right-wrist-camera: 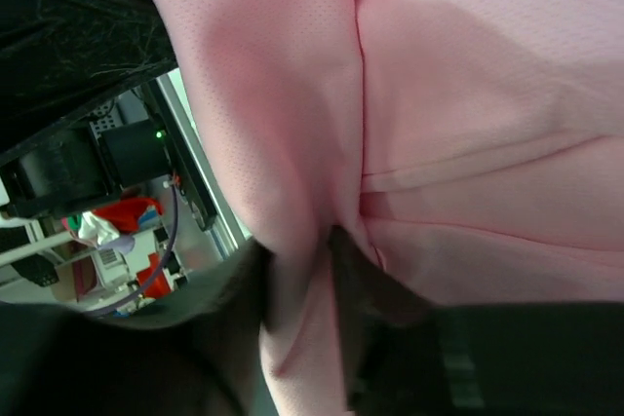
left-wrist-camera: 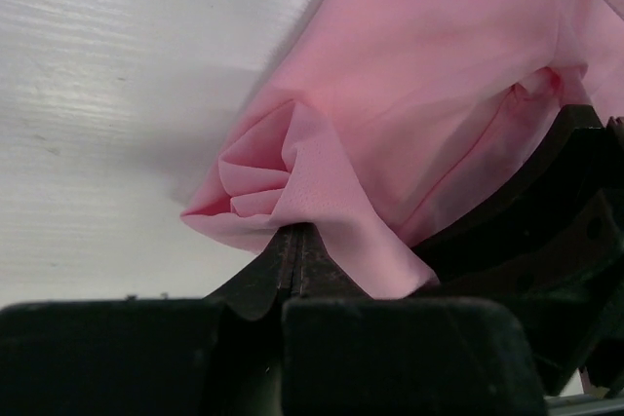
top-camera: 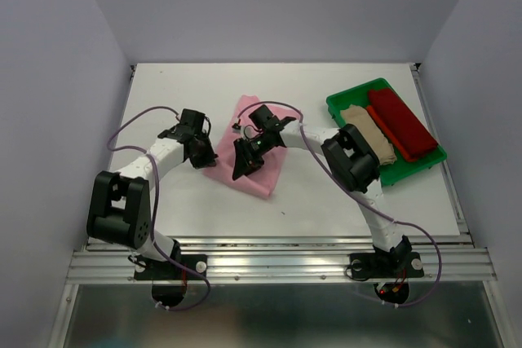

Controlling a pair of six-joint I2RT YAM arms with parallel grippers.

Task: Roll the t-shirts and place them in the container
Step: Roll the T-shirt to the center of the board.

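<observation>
Pink t-shirt (top-camera: 263, 178), soft bunched folds

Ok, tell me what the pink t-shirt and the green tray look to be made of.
The pink t-shirt: thin knit fabric, matte, possibly a synthetic mesh; fine dotted weave, stitched seams and soft folds show close up. The green tray: probably moulded plastic, smooth; uniform colour, stiff raised rim.

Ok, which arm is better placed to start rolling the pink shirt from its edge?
Left, probably. The left gripper is shut on a bunched edge of the pink t-shirt, beside bare table. The right gripper pinches a fold further in, nearer the shirt's middle.
</observation>
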